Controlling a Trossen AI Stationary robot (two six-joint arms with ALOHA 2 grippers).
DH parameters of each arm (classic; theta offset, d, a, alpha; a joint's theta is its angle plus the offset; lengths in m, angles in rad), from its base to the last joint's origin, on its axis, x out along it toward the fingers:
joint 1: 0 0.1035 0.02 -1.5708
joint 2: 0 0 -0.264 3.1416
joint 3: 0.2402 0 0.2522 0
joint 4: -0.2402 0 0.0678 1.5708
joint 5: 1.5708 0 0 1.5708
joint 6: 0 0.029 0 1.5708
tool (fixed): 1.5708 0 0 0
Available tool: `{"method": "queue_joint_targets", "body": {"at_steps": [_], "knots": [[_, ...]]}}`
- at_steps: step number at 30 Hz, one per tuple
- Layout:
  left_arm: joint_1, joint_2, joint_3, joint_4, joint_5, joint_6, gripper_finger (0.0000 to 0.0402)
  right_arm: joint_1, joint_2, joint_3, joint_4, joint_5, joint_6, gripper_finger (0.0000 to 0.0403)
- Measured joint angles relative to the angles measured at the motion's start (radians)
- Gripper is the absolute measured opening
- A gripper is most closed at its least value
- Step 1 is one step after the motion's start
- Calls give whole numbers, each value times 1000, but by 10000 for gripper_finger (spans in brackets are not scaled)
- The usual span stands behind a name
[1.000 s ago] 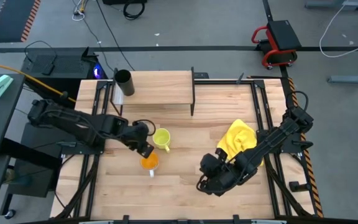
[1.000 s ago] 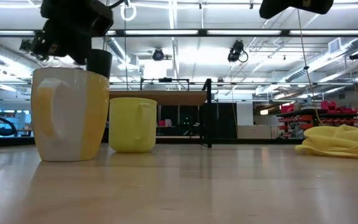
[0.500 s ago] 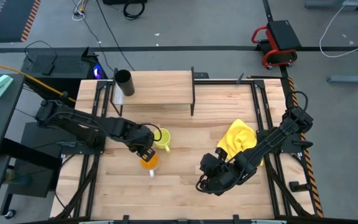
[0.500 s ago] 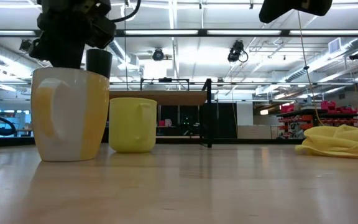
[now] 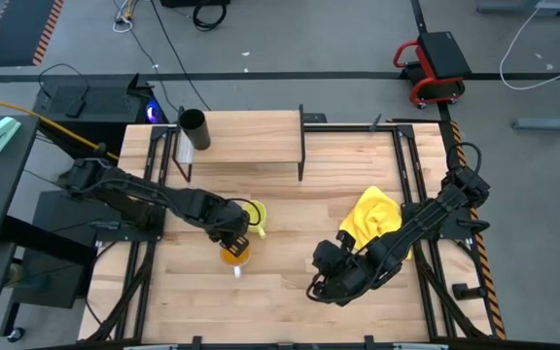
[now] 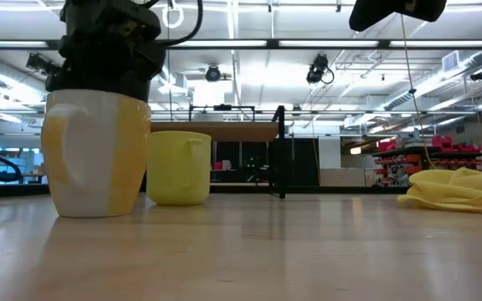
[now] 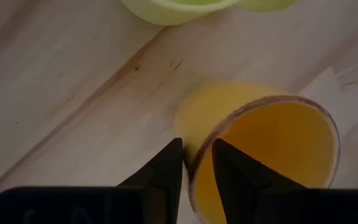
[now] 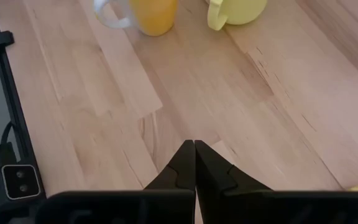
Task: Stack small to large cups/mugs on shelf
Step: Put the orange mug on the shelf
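Butcher-block table [image 5: 290,292], lab room with ceiling strip lights behind. Yellow cloth [image 5: 372,214] right of centre. Shelf [image 5: 251,138] at back, black cup [image 5: 193,125] on its left end. Left gripper [image 5: 235,237] over orange cup [image 5: 233,255], fingers [image 7: 166,171] straddling its rim, narrow gap. Yellow-green cup [image 5: 253,217] just beside. Right gripper [image 5: 321,283] clenched empty, near front.

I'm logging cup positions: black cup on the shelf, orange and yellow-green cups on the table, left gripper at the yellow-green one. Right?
Not quite: the left gripper is at the orange cup, fingers straddling its rim, as the left wrist view shows. The black cup is on the shelf; the yellow-green cup is on the table.
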Motion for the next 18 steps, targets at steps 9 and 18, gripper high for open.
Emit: {"method": "queue_joint_targets", "body": {"at_steps": [9, 18], "knots": [[0, 22, 1, 21, 2, -27, 68, 0, 0, 0, -4, -2, -3, 5], [0, 23, 20, 24, -5, -48, 18, 0, 0, 0, -4, -2, -4, 5]]}}
